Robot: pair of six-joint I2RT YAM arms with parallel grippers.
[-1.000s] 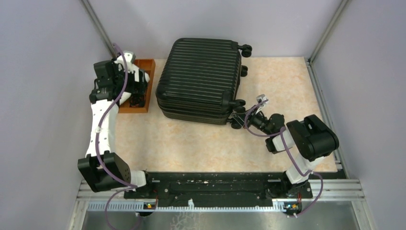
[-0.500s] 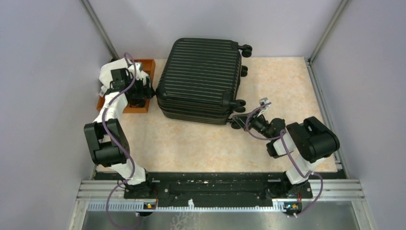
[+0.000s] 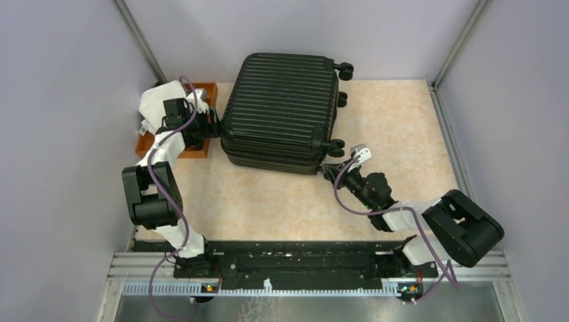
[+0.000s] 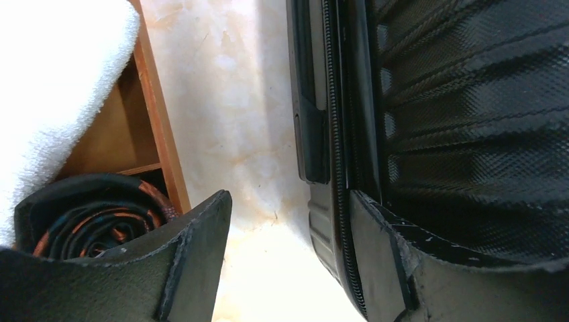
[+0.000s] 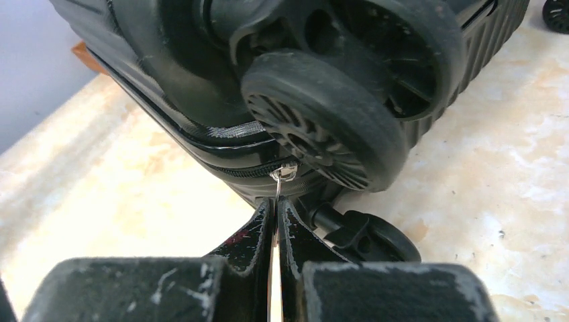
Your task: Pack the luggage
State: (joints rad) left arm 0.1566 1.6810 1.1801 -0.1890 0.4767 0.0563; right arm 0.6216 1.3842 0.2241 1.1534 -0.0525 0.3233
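Tray (image 3: 209, 92) (towel (image 3: 156, 107), perhaps rolled belt (image 4: 94, 216)), beside luggage (image 3: 282, 107)

Overhead view looks down from behind; both wrist views face the same luggage (image 3: 282, 111) close up

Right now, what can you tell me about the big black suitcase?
The suitcase is a black hard shell with ribs and rounded corners. It lies flat, lid closed, on the pale table. Small black caster wheels stick out at its right-hand end. The right gripper is pinching its silver zipper pull beside a wheel. The left gripper, open, is close by its left side near the zip seam.
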